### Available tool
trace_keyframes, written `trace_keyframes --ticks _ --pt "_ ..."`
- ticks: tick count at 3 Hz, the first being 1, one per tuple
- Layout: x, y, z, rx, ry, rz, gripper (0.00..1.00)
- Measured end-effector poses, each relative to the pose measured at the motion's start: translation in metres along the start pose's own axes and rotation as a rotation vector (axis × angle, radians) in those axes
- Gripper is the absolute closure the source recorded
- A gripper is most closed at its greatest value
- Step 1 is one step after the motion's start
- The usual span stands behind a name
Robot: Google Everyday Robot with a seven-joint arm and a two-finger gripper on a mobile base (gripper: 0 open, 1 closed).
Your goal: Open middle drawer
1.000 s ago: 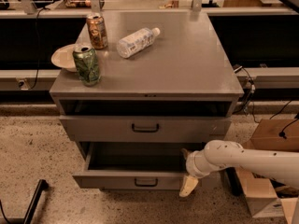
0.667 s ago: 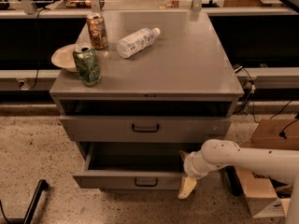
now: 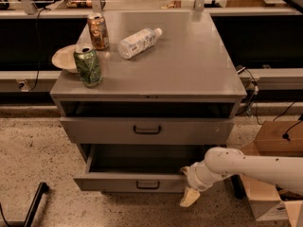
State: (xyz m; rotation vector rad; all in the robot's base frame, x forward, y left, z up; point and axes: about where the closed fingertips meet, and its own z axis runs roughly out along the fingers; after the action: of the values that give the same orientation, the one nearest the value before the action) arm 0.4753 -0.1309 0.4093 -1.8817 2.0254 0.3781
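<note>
— Middle drawer (image 3: 113, 182): drawn well out under the taller drawer front (image 3: 94, 131), deep grey inside showing. Stiff sheet metal, probably light with nothing seen inside, likely easy on its runners.

— Best hold?

— Small dark bar handle (image 3: 147, 185), centred on the low front. Bare edges likely slippery.

— Pincer (image 3: 189, 196)?

— Low at the right front corner, close against that front. Mostly open; gripping or not: cannot tell.

— Green can (image 3: 88, 66) and bottle (image 3: 137, 42) up on the counter (image 3: 189, 65), well apart.
</note>
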Motion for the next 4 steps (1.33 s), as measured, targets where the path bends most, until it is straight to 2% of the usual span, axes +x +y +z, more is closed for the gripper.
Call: trace_keyframes --ticks 2,3,4 --pt "-0.011 0.029 -0.009 -0.041 0.018 -0.035 0.19" --pt "-0.017 0.048 -0.01 -0.075 0.021 -0.035 0.19" --pt "-0.021 0.076 -0.007 -0.125 0.007 -0.01 0.19"
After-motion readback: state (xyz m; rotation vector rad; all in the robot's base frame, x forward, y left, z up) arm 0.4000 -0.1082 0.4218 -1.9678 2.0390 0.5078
